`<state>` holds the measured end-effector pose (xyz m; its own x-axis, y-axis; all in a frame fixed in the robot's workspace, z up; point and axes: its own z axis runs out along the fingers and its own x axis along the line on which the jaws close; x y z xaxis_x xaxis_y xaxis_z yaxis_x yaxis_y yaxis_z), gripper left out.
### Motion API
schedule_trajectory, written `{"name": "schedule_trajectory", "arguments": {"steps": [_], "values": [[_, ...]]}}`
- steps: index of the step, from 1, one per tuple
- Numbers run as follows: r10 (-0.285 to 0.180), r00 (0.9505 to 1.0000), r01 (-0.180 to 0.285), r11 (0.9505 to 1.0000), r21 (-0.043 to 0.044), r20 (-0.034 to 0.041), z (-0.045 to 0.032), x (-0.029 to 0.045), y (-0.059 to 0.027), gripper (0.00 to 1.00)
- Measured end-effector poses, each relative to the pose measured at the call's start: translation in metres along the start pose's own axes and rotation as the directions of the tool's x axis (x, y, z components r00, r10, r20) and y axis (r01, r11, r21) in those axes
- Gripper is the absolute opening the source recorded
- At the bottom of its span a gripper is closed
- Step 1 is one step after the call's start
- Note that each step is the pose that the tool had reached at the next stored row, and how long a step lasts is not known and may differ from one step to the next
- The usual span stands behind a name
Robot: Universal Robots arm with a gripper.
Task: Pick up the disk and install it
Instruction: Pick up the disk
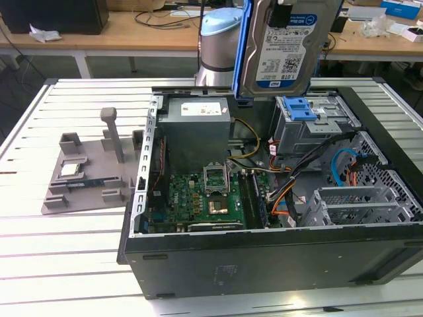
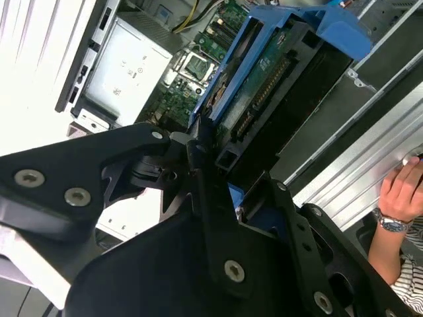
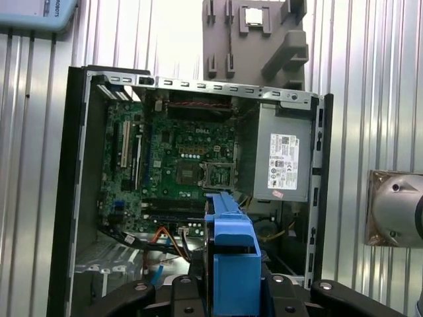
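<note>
The disk (image 1: 287,46), a silver hard drive with a white and blue label in a blue plastic bracket, hangs upright in the air above the back of the open computer case (image 1: 264,257). My gripper (image 1: 284,12) is shut on its upper end. In the second wrist view the black fingers (image 2: 198,158) clamp the blue bracket edge of the disk (image 2: 264,79), with its connector side showing. In the first wrist view the disk's blue bracket (image 3: 231,254) rises between the fingers, above the case's interior. The metal drive cage (image 1: 310,129) with its blue latch (image 1: 299,107) stands below the disk.
Inside the case lie the motherboard (image 1: 205,198), the grey power supply (image 1: 196,125) and loose cables (image 1: 284,191). A grey fixture (image 1: 86,172) holding a small silver chip (image 1: 71,169) sits on the slatted table at the exterior view's left. A person's hand (image 2: 403,188) rests near the case.
</note>
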<state>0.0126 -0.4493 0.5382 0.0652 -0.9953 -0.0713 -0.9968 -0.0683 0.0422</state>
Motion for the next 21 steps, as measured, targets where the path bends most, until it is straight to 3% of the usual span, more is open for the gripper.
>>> {"name": "schedule_trajectory", "arguments": {"steps": [6,21], "values": [[0.011,0.9999,-0.011,0.9999,0.0008,0.0006,-0.0004,0.0176,0.0006,0.37],[0.036,0.9993,-0.036,0.9993,0.0026,0.0016,-0.0013,0.0479,0.0010,0.37]]}}
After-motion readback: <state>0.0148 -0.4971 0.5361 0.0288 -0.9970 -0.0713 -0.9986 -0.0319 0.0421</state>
